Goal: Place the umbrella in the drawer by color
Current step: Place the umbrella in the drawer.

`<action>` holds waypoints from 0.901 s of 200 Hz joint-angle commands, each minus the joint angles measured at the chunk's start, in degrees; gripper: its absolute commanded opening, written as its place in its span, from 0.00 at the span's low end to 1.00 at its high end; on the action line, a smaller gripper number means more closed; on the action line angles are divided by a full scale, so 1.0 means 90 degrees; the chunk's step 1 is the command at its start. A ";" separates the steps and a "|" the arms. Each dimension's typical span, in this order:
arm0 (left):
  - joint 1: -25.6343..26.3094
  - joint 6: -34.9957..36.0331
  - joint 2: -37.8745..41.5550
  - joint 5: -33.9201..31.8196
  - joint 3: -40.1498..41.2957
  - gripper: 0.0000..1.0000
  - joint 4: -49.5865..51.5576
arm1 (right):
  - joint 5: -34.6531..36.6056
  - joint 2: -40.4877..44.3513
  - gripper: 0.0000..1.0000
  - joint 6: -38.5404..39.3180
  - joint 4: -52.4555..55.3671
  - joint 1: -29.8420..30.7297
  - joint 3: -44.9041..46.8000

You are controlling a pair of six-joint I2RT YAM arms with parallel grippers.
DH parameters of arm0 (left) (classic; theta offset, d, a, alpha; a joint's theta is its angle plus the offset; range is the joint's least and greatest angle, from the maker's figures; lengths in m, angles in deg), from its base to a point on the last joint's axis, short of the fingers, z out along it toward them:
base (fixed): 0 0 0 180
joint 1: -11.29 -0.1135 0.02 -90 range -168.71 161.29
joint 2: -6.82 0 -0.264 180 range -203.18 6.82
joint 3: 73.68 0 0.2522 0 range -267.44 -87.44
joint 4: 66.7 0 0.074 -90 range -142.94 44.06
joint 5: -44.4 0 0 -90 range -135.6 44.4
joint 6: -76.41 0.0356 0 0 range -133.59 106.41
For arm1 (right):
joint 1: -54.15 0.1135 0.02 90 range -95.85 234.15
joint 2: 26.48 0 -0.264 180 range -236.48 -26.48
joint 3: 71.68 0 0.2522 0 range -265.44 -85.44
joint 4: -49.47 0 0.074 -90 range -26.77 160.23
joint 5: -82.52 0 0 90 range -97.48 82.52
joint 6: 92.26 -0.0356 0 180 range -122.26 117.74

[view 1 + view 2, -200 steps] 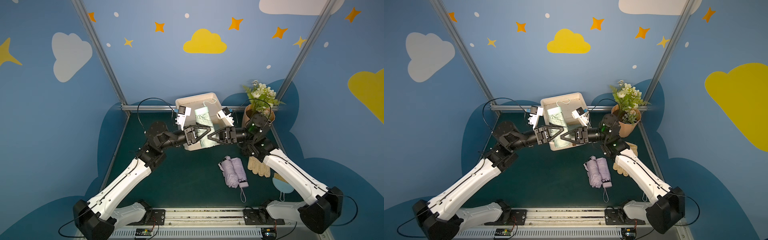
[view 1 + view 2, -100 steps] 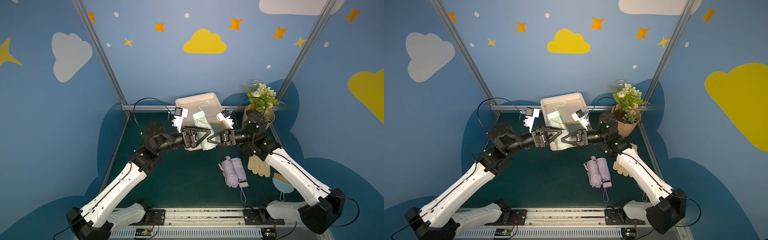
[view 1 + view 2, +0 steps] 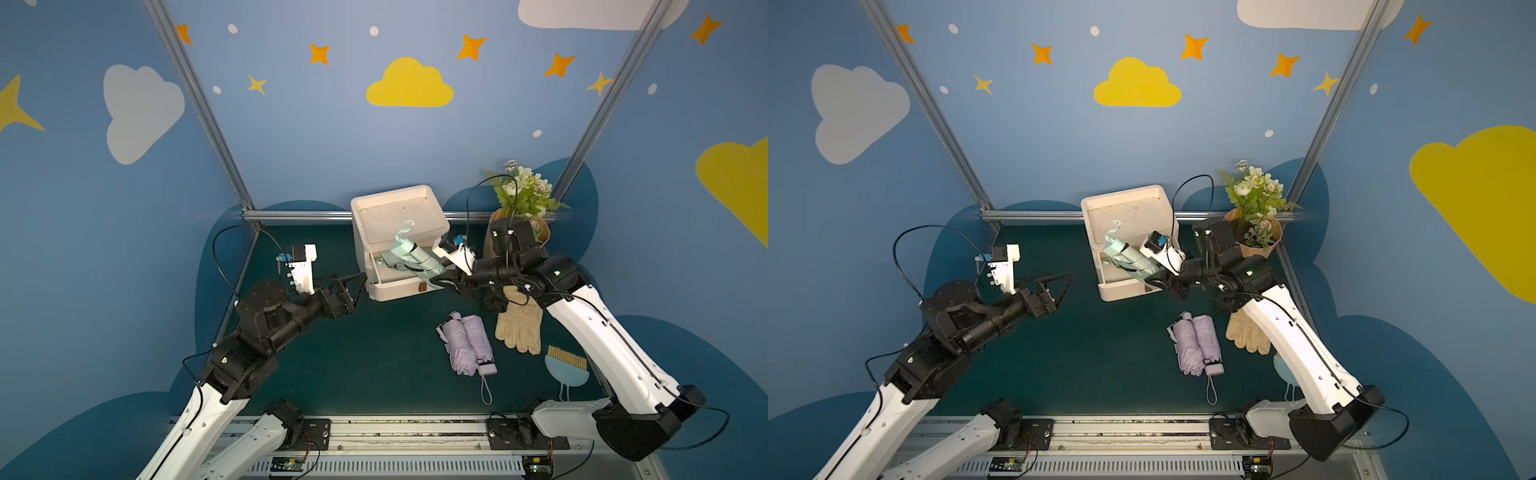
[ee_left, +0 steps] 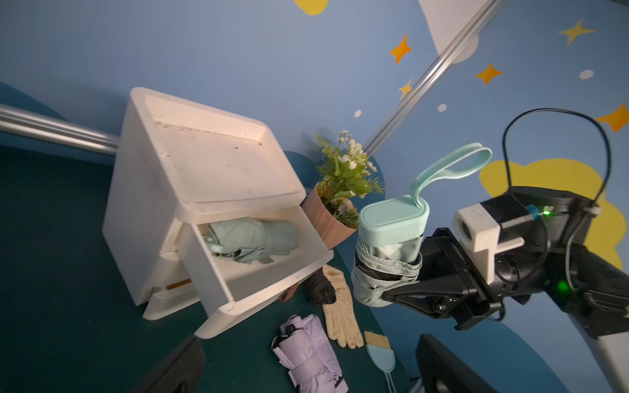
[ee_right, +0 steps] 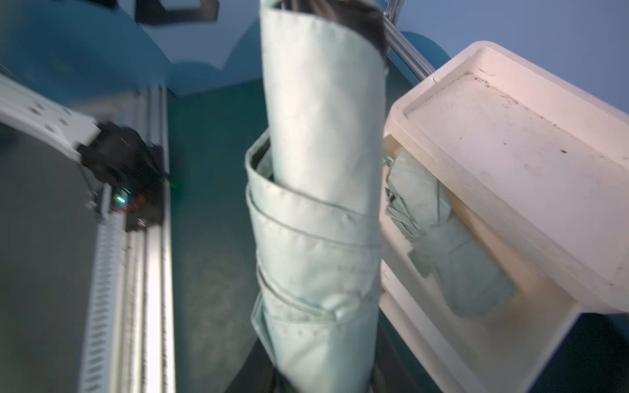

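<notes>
Where blue walls [image 3: 316, 137] meet, the green tabletop [image 3: 374, 361] holds a lilac umbrella [image 3: 467, 347].

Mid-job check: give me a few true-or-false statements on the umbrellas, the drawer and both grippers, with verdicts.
1. The right gripper grips the mint umbrella, which is off the table and tilted over the drawer unit. True.
2. The upper drawer is shut. False: it is pulled open, and a second mint umbrella lies inside it.
3. The left gripper is open, holds nothing and is clear of the drawer. True.
4. The lilac umbrella is in the drawer. False: it lies folded on the table, beside the gloves.
</notes>
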 commanded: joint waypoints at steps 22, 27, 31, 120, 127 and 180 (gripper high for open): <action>-0.0182 0.0194 0.0413 -0.0627 0.0550 1.00 0.0883 | 0.2795 -0.0529 0.07 0.3166 0.0367 0.0383 -0.0537; -0.0193 0.0204 0.0441 -0.0648 0.0593 1.00 0.0903 | 0.2971 -0.0582 0.07 0.3401 0.0346 0.0416 -0.0621; -0.0211 0.0214 0.0459 -0.0672 0.0637 1.00 0.0920 | 0.3101 -0.0627 0.07 0.3594 0.0333 0.0444 -0.0676; -0.0422 0.0273 0.0425 -0.0352 0.1036 1.00 0.0696 | 0.4604 -0.1316 0.08 0.5657 -0.0100 0.0564 -0.1187; -0.0433 0.0266 0.0413 -0.0329 0.1041 1.00 0.0692 | 0.4602 -0.1363 0.08 0.5646 -0.0100 0.0562 -0.1221; -0.0485 0.0206 0.0289 -0.0279 0.1048 1.00 0.0602 | 0.4281 -0.1719 0.08 0.5400 -0.0012 0.0537 -0.1387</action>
